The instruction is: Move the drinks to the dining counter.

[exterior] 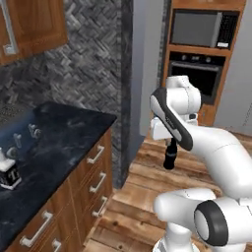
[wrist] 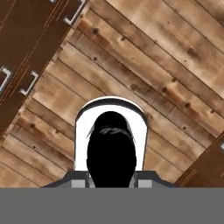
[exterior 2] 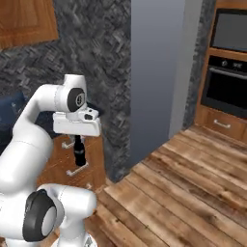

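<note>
A slim black bottle (exterior: 170,157) hangs upright over the wooden floor, and my gripper (exterior: 172,143) is shut on its neck. The right base view has the same bottle (exterior 2: 78,154) under the white hand, gripper (exterior 2: 77,140) closed on it, in front of the drawer fronts. Looking down in the hand view, the bottle (wrist: 111,148) is a black round shape between my fingers, gripper (wrist: 111,181). A squat clear bottle with a black "T" label and white cap (exterior: 8,172) stands on the black marble worktop (exterior: 59,142) at far left. The dining counter is out of view.
The worktop has wooden drawers with white handles (exterior: 96,183) facing the arm. A wooden oven and microwave column (exterior: 199,59) stands at the back, with a grey tall panel (exterior 2: 159,72) beside it. Open plank floor (exterior 2: 193,193) lies to the right.
</note>
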You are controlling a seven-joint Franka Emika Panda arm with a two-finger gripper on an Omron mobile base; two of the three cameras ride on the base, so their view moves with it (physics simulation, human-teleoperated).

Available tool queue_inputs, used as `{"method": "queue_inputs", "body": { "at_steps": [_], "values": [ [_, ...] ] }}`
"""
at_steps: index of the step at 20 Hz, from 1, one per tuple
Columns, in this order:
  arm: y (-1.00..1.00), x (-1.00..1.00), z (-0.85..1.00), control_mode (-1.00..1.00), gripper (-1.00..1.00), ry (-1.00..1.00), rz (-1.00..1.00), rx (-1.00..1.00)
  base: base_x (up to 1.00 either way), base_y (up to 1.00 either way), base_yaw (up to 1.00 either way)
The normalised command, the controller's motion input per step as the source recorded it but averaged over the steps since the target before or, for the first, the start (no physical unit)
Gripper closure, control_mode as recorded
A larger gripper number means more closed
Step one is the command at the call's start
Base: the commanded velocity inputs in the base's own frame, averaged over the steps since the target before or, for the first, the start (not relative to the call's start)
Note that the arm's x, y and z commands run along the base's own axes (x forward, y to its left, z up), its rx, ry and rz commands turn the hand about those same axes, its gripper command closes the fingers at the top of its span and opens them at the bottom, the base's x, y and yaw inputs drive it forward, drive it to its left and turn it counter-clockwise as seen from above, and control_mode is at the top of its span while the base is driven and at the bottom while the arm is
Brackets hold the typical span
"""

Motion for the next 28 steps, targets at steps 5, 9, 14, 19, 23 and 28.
{"method": "queue_inputs", "body": {
  "at_steps": [5,9,14,19,23,28],
  "values": [
    [0.00,0.00,0.00,1.00,1.00,0.00,0.00,0.00,0.00,0.00,-0.96],
    [0.00,0.00,0.00,1.00,1.00,0.00,0.00,0.00,0.08,0.00,-0.88],
    [0.00,0.00,0.00,1.00,1.00,0.00,0.00,0.00,0.37,0.09,-0.76],
    [0.00,0.00,0.00,1.00,1.00,0.00,0.00,0.00,0.99,0.67,-0.22],
    [0.00,0.00,0.00,1.00,1.00,0.00,0.00,0.00,1.00,0.47,-0.01],
    [0.00,0.00,0.00,1.00,1.00,0.00,0.00,0.00,1.00,0.07,-0.17]
  ]
}}
